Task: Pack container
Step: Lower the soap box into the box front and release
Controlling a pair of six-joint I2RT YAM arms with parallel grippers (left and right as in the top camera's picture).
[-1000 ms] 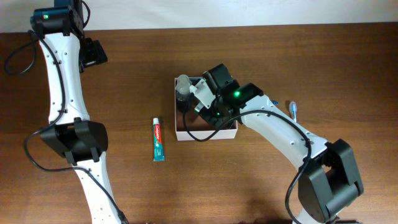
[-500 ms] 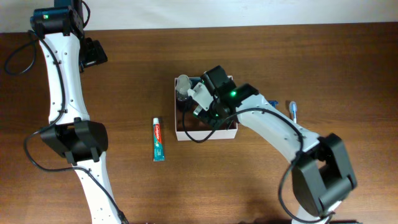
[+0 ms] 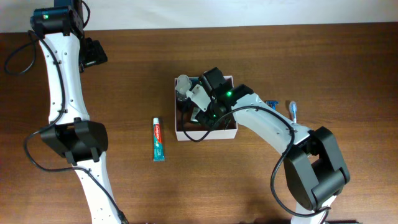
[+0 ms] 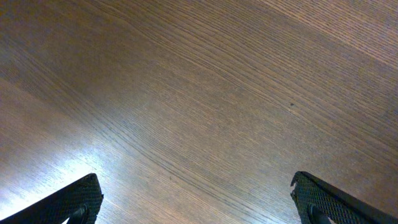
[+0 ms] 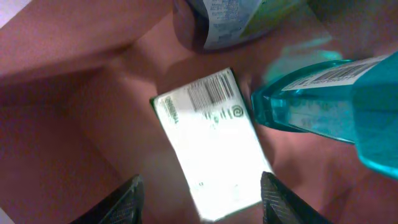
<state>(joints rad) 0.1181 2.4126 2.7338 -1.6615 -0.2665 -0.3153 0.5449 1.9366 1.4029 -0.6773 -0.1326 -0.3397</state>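
Note:
The container [image 3: 205,136], a square white-walled box with a reddish-brown floor [image 5: 81,124], sits mid-table. My right gripper [image 3: 198,107] reaches down into it. In the right wrist view its jaws [image 5: 200,186] stand apart on either side of a white soap box [image 5: 208,143] that lies flat on the floor; a gap shows beside the left finger. A blue bottle [image 5: 336,109] and a labelled pale bottle [image 5: 233,22] lie in the container too. My left gripper [image 3: 93,53] hovers far left, open [image 4: 194,186] over bare wood.
A toothpaste tube [image 3: 158,139] lies on the table left of the container. A blue toothbrush [image 3: 293,111] and a small blue item [image 3: 272,104] lie to its right. The right arm crosses over the container's right side.
The right gripper's jaws have widened a little and the right arm has shifted slightly, uncovering the small blue item on the table. The left arm has not moved.

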